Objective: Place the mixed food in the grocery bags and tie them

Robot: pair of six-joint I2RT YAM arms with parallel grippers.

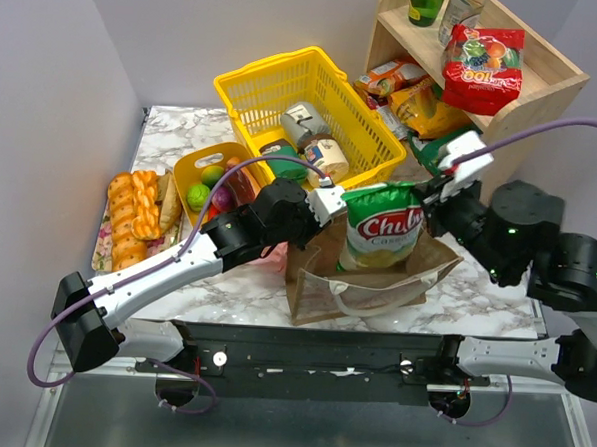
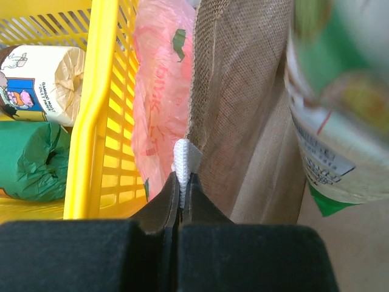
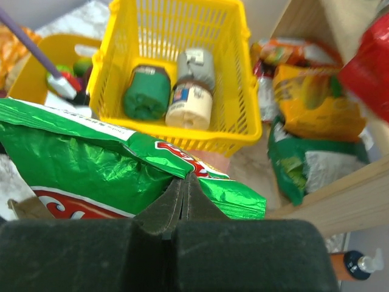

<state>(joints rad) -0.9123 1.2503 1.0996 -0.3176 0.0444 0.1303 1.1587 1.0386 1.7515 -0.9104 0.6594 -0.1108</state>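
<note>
While the left gripper [image 2: 181,180] pinches the bag handle [image 2: 184,158] and the right gripper [image 3: 185,184] clamps the crisp packet [image 3: 91,167], toy fruit [image 1: 200,192] lies unbagged, nothing tied.

A yellow mesh basket [image 1: 267,64] holding wrapped rolls stands just beyond the left gripper [image 1: 328,200]; a braided bread loaf [image 1: 130,220] lies well left of it.

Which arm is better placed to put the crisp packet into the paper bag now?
Right. The right gripper is shut on the packet, which hangs over the bag. The left gripper pinches the white handle, probably holding the bag open.
</note>
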